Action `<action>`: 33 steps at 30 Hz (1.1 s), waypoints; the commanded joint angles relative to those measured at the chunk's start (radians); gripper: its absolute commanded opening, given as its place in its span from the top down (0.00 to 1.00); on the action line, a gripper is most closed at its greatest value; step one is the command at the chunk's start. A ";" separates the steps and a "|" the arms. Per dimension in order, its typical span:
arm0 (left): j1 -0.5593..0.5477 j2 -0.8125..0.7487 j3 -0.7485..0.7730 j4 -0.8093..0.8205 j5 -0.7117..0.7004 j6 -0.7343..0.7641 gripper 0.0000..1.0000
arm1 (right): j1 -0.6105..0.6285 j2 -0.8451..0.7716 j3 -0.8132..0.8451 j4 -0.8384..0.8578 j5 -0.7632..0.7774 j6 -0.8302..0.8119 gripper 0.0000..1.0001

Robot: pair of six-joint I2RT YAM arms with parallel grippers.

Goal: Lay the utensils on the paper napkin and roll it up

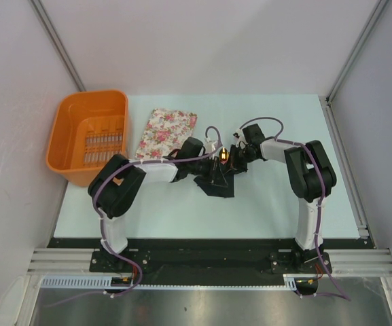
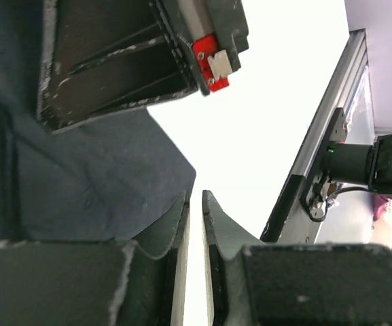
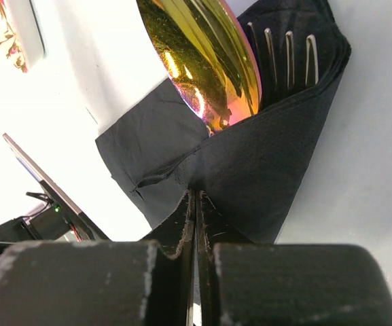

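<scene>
Paper napkin (image 3: 250, 170) folded over utensils (image 3: 209, 61), right gripper (image 3: 196, 197) pinching it, left gripper (image 2: 196, 202) barely parted

gold spoon head (image 3: 209, 61) cut off by top edge, fork tines (image 3: 287, 51) visible, handles buried inside black napkin (image 3: 263, 163) fold

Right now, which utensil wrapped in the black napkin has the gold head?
The spoon: rounded, shiny gold bowl. The fork beside it shows only thin silver tines.

Glossy gold spoon (image 3: 209, 61), matt (seemingly paper) napkin (image 3: 263, 163)
</scene>
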 commanded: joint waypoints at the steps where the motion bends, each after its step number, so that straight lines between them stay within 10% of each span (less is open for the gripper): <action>1: 0.002 0.060 0.038 0.067 0.019 -0.069 0.84 | 0.014 0.068 -0.020 -0.058 0.158 -0.046 1.00; 33: 0.047 0.159 -0.006 -0.014 -0.076 -0.098 1.00 | 0.076 -0.052 0.054 -0.064 0.164 -0.082 0.87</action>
